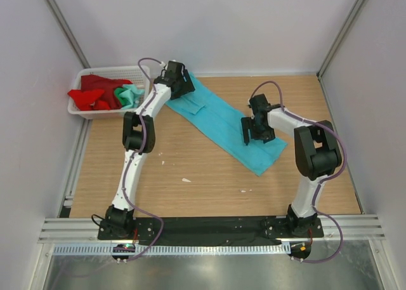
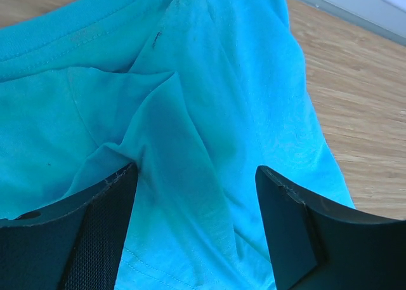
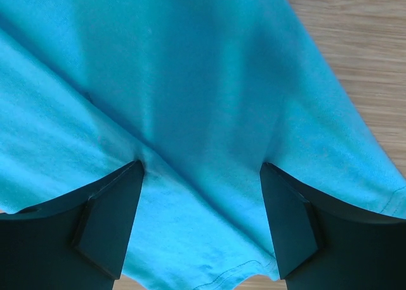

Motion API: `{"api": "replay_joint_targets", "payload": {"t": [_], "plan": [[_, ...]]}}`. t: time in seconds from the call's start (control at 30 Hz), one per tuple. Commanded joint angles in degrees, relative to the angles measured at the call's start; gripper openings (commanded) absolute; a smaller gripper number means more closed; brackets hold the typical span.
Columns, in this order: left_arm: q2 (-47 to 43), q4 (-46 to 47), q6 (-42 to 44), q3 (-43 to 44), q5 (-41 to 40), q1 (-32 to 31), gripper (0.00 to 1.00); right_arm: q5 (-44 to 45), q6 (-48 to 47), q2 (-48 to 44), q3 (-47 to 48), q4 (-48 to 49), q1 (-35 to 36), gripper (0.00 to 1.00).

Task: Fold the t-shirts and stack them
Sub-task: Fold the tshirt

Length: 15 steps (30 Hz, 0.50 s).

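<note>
Top external view: the sky-blue shirt (image 1: pixel 222 122) lies as a long band on the wooden surface (image 1: pixel 190 188). One end is just beside the basket (image 1: pixel 81 113), and the band runs slantwise away from it toward the right. A smaller flap of the same cloth lies on top near the basket end. Inside the basket, a red shirt (image 1: pixel 92 94) lies bunched up. A mint green shirt (image 1: pixel 130 95) is crumpled next to it, on the side nearer the blue one.

My left pincer (image 1: pixel 181 87) is down over the shirt end closest to the basket. From that wrist I see my jaws spread wide with creased blue cloth and a stitched hem between them. They have closed on nothing. Bare wood shows past the cloth's edge.

My right pincer (image 1: pixel 248 132) is over the shirt end well apart from the basket. Its jaws also stand wide apart. Smooth blue cloth lies flat between them, ungripped, and the hem edge is just below the tips.
</note>
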Motion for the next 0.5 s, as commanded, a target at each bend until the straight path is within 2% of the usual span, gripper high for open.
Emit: {"api": "replay_joint_targets", "payload": {"t": [0.0,0.13,0.23,0.33,0.47], "plan": [[2.18,3.52,3.17,0.77,2.25,1.52,0.77,-0.19,2.57,-1.72,-2.92,0.45,1.43,0.81],[2.27,4.31,4.93,0.69,2.34,1.70,0.77,2.70,6.88,-4.44,-7.67,0.00,6.77,0.81],[2.27,5.37,6.42,0.34,3.05,1.70,0.77,4.46,13.55,-6.29,-10.04,-2.10,11.08,0.81],[2.26,6.42,8.09,0.07,5.59,1.53,0.77,6.05,23.47,-9.01,-12.33,-4.04,14.87,0.81],[1.83,7.22,12.39,-0.45,8.05,0.74,0.77,4.48,36.04,-11.57,-15.75,-2.91,24.08,0.82]]}}
